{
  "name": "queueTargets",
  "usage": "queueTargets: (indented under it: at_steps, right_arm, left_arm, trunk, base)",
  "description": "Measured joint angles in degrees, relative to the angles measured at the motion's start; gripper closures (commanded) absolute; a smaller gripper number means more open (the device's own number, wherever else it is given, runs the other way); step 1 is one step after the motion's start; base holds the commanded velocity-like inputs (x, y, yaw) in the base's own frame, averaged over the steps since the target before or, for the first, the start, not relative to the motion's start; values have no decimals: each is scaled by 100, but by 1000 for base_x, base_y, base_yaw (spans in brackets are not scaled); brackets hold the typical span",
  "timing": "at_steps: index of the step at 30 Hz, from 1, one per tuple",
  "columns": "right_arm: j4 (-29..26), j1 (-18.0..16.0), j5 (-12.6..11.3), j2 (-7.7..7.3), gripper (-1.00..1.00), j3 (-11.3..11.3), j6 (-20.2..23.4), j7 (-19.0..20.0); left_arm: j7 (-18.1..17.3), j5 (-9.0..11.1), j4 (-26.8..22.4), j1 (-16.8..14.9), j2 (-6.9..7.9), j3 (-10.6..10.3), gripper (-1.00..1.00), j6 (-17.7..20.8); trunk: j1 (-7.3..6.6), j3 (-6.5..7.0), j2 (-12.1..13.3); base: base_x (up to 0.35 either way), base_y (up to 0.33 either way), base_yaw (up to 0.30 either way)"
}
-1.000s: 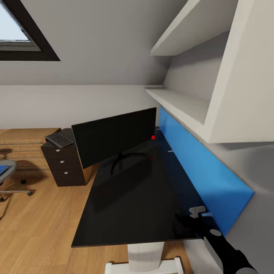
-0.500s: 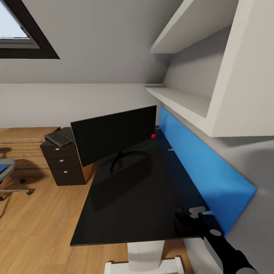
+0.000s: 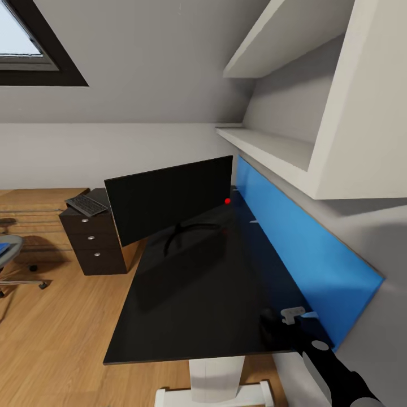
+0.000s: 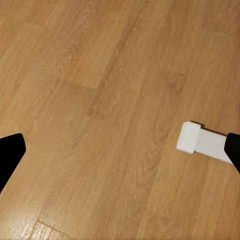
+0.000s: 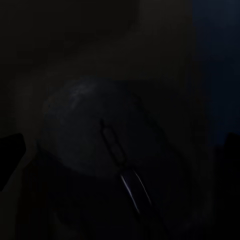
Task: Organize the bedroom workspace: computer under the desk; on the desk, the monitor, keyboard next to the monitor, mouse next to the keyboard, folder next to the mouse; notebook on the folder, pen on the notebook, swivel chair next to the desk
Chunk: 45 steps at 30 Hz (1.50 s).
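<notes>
Monitor (image 3: 169,206): stood on the desk (image 3: 215,305), angled, red dot at lower corner.
Keyboard (image 3: 86,205): laid on the dark drawer cabinet, not on the desk, left of the monitor.
Mouse (image 5: 105,135): seen close under the right gripper (image 3: 277,328), on the black top near the blue wall panel (image 3: 305,254).
Right jaws: state cannot be told, view too dark.
Left gripper (image 4: 120,155): jaws spread wide, nothing held, wood floor (image 4: 100,75) below.
Swivel chair (image 3: 8,257): at far left, well apart from the desk.

The right arm (image 3: 339,379) is showing as a glossy black, rounded limb with a pale grey band along one edge, ending in a small light-grey bracket at the right gripper (image 3: 294,314). In the left wrist view, two matte black fingertips (image 4: 10,155) are showing; their finer detail is probably too dark to make out.
</notes>
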Motion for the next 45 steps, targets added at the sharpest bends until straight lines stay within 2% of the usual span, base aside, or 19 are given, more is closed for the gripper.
queueTargets:
  at_steps: [8, 11, 17, 18, 45]
  right_arm:
    - [0, 0, 0, 1, -100, 1, 1, 0]
    - [-47, -2, 7, 0, -100, -2, -16, -9]
    - [-48, -2, 7, -1, -100, -2, -16, -6]
    - [-47, -2, 7, -1, 100, -2, -18, -4]
    - [-53, -2, 8, -1, 100, -3, -12, 17]
  left_arm:
    - [0, 0, 0, 0, -1, 0, -100, 0]
    - [2, 1, 0, 1, -4, 1, -100, 0]
    - [6, 5, -2, 1, -6, 1, -100, 0]
    - [5, 6, -1, 1, -6, 1, -100, 0]
    - [0, 0, 0, 0, 2, 0, -100, 0]
  trunk:
    - [0, 0, 0]
    - [65, -53, -120]
    - [65, -53, -121]
    - [65, -53, -121]
    - [66, -54, -121]
  base:
    - [0, 0, 0]
    - [0, 0, 0]
    - [0, 0, 0]
    - [0, 0, 0]
    - [0, 0, 0]
